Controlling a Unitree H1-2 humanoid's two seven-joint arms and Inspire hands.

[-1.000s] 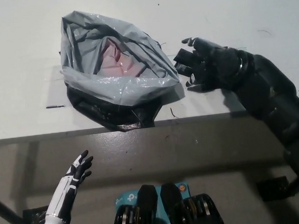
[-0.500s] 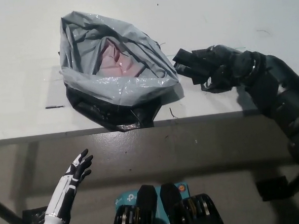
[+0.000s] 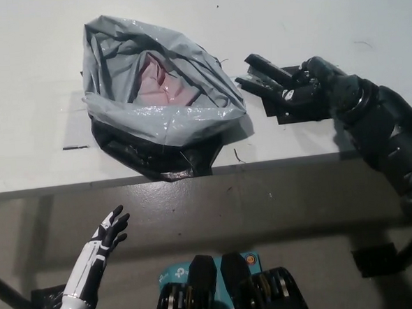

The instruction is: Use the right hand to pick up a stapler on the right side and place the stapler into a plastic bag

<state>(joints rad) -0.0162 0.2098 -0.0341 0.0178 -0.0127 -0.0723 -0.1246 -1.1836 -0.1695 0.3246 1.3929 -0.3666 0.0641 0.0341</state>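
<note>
One stapler (image 3: pixel 267 68) seems gripped by the right hand (image 3: pixel 310 85), just beside the open plastic bag (image 3: pixel 190 117), ready for dropping in; the left hand (image 3: pixel 110 232) rests low with fingers spread.

Right robot hand (image 3: pixel 305 87) above counter (image 3: pixel 33 67), behind counter's front edge. Stapler (image 3: pixel 262 68) in this robot hand, jutting out to its left. Plastic bag (image 3: pixel 162 104) on counter, left of robot hand, just beside stapler tip; touching or not, cannot tell. Bag's near end at counter's front edge. Left robot hand (image 3: pixel 110 234) well apart, far left and in front, below counter edge.
</note>
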